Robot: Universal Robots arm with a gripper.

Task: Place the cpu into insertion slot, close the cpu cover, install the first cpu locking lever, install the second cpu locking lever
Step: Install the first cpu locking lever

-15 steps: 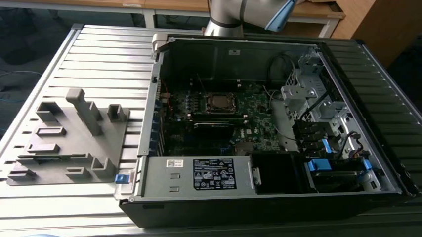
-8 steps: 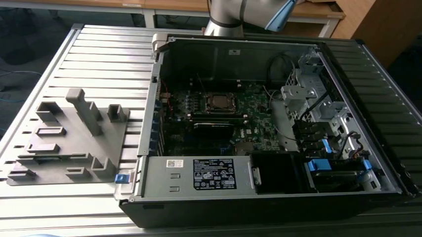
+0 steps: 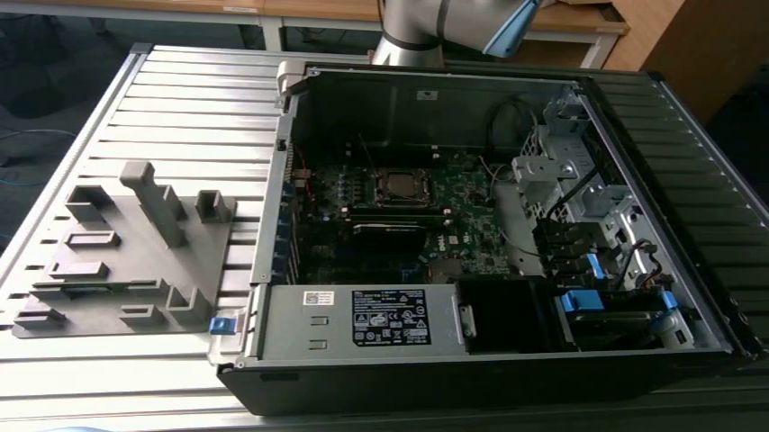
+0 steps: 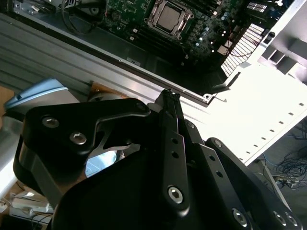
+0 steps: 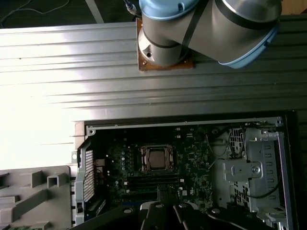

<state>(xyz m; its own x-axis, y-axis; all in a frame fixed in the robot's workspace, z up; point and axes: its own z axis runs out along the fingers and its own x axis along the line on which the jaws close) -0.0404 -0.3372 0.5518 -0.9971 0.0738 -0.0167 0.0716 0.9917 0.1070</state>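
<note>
The cpu (image 3: 397,186) sits in the socket on the green motherboard inside the open computer case (image 3: 288,162). Its dull silver top shows in both wrist views (image 4: 169,17) (image 5: 156,158). The cpu cover (image 4: 154,20) lies flat around the chip as a shiny frame. In the second wrist view my black gripper (image 4: 169,93) hangs well above and outside the case, with its fingertips pressed together and nothing between them. The gripper (image 5: 163,194) also pokes in at the edge of the first wrist view, far from the socket.
A grey fixture tray (image 3: 121,252) with upright pegs lies on the slatted metal table (image 3: 180,90) at the exterior view's left. Inside the case are a white-labelled power supply (image 3: 391,317), drive cages (image 3: 577,180) and blue clips (image 3: 581,301). The arm's base (image 3: 415,36) stands behind the case.
</note>
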